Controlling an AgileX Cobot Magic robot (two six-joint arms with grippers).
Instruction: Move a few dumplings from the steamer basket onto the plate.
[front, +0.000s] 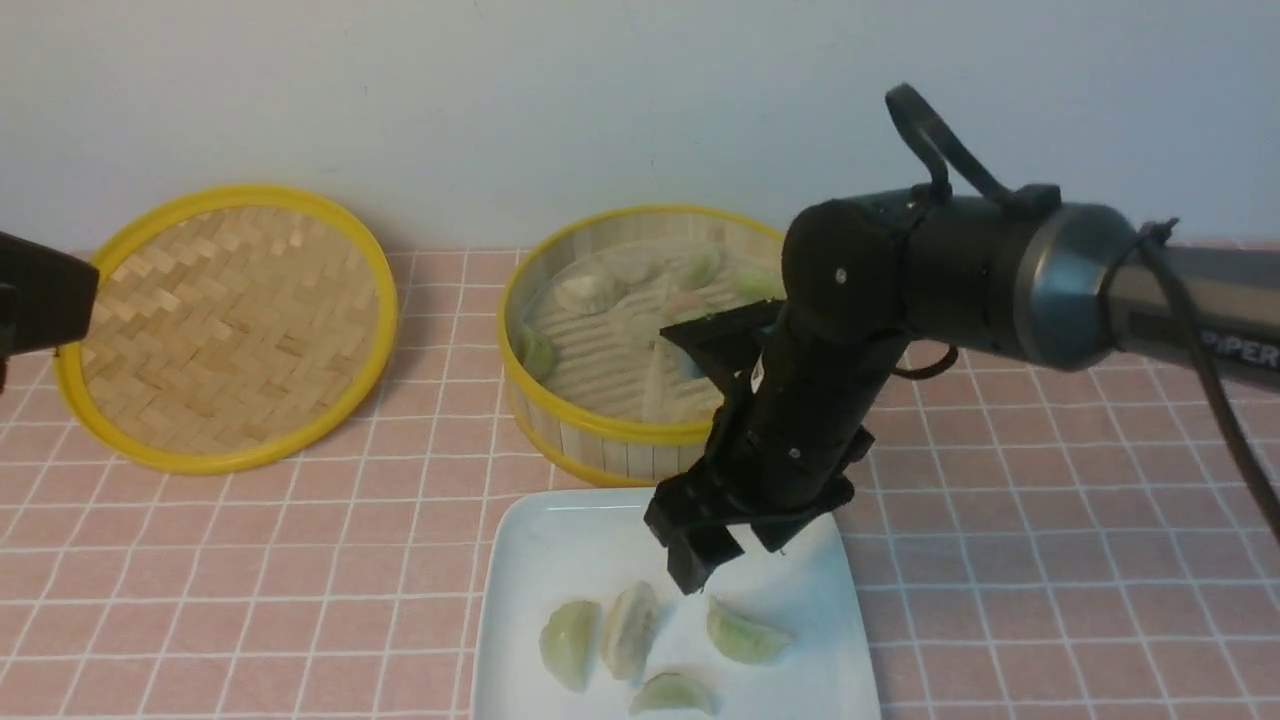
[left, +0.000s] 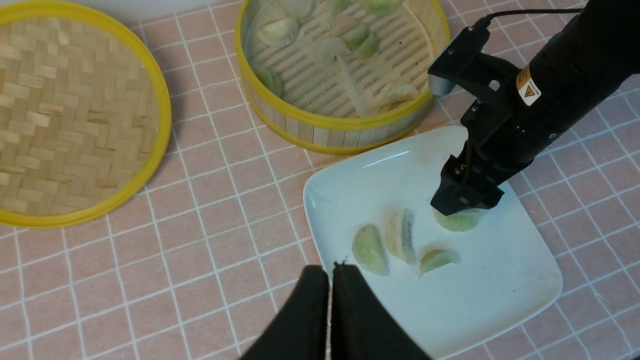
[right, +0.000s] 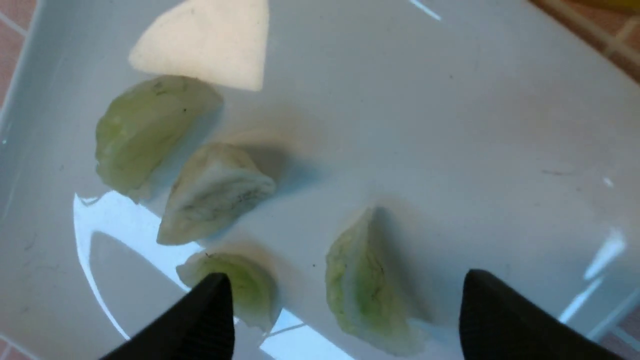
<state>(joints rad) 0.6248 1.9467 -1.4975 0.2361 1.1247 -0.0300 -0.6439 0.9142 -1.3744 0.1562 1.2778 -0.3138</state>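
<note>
Hovering over the white plate (front: 800, 620), the R gripper (front: 722, 562) has its jaws spread wide w/ nothing between them. Four dumplings (front: 567, 643) lie on the plate, one of them just below the R jaws; several more sit in the round bamboo basket (front: 622, 425) behind it. The L gripper (left: 331, 280) has its jaws closed, apparently empty, raised high off to the left by the bamboo lid.

Main risk: if the R arm swings back low, a jaw could clip the basket's yellow rim, as plate & basket sit v. close, & tip it or shove it. Closing too soon might re-grab or drag the nearest dumpling. Soft, prob. sticky skins could tear if squeezed hard, or cling to a jaw on lifting.
</note>
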